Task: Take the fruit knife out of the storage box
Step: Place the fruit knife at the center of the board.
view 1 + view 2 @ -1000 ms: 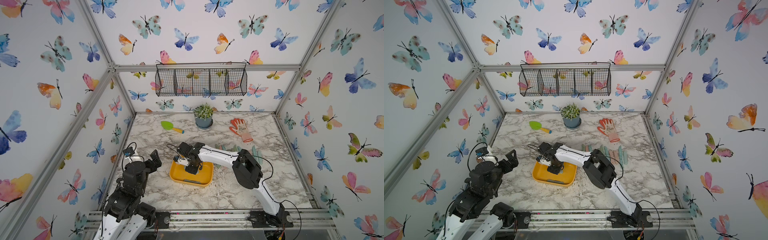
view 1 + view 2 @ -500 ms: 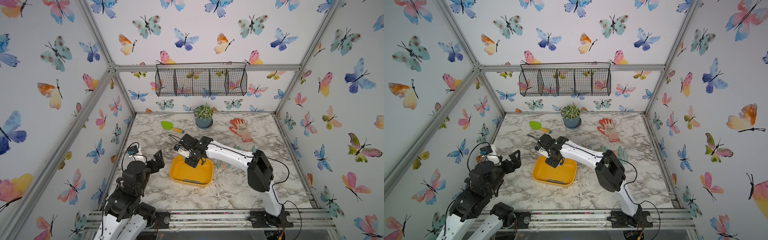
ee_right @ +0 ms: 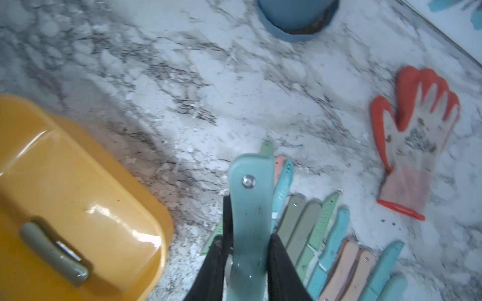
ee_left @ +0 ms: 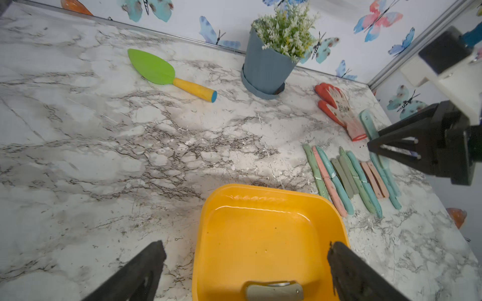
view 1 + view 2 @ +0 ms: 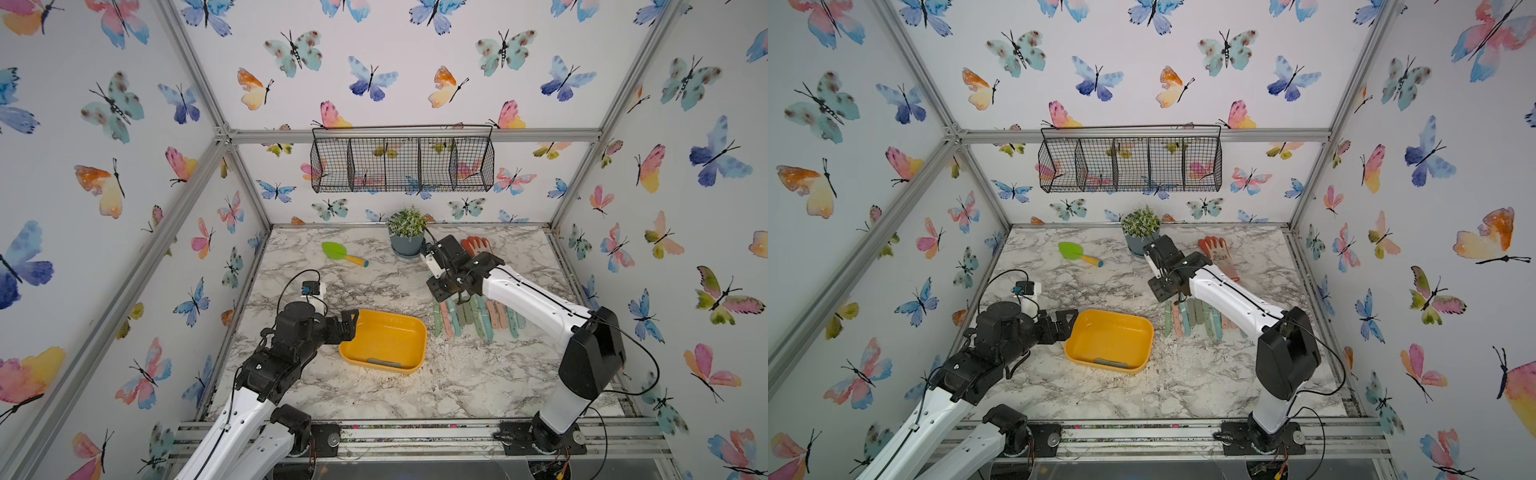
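Right gripper point(image 3: 250, 221) is clamped on the teal fruit knife point(image 3: 250, 198), with a black finger pressed to each side of the handle. That knife is out of the storage box point(image 5: 386, 336) and well apart from it, held over the left end of the row of folded knives point(image 5: 478, 318) laid side by side on the table point(image 5: 374, 399). Whether its tip touches the table or hangs just above is hard to call from here, as the arm covers it in both top views.

In the yellow box, 1 grey-green knife point(image 4: 273, 292) lies folded against the wall nearest the robot, and the rest of the floor is bare plastic.

Left gripper point(image 5: 348, 326) is spread wide and grasps nothing. It sits at the box's left rim, and the wrist view shows 1 finger over the box and 1 outside it.

Further back there's an orange-and-white glove point(image 3: 414, 138) lying flat just beyond the knife row, a blue-grey plant pot point(image 5: 406, 237) by the back wall, and a green trowel point(image 5: 343, 253) with a yellow handle to the pot's left.
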`<state>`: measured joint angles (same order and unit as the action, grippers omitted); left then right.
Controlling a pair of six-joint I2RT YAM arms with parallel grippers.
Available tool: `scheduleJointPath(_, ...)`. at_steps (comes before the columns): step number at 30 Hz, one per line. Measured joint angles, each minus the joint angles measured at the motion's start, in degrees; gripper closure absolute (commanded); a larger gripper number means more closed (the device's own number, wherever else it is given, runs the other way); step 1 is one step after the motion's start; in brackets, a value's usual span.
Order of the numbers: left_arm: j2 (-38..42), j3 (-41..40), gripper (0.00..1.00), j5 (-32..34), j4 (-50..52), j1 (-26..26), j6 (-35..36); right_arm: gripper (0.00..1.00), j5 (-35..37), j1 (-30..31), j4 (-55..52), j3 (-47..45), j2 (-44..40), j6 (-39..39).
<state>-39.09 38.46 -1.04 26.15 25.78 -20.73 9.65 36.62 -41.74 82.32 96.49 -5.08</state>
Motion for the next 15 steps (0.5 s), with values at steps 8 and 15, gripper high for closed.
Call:
scheduleJointPath(8, -4.61, 0.0, 0.02, -2.21, -0.11, 2.86, 0.31, 0.76, -0.48, -18.08, 3.58, -12.33, -5.84, -2.91)
scheduleJointPath(15, -6.27, 0.09, 0.02, -2.71, 0.87, 3.26, 0.66, 0.77, -1.18, -29.0, 5.38, -17.33, -5.53, -2.78)
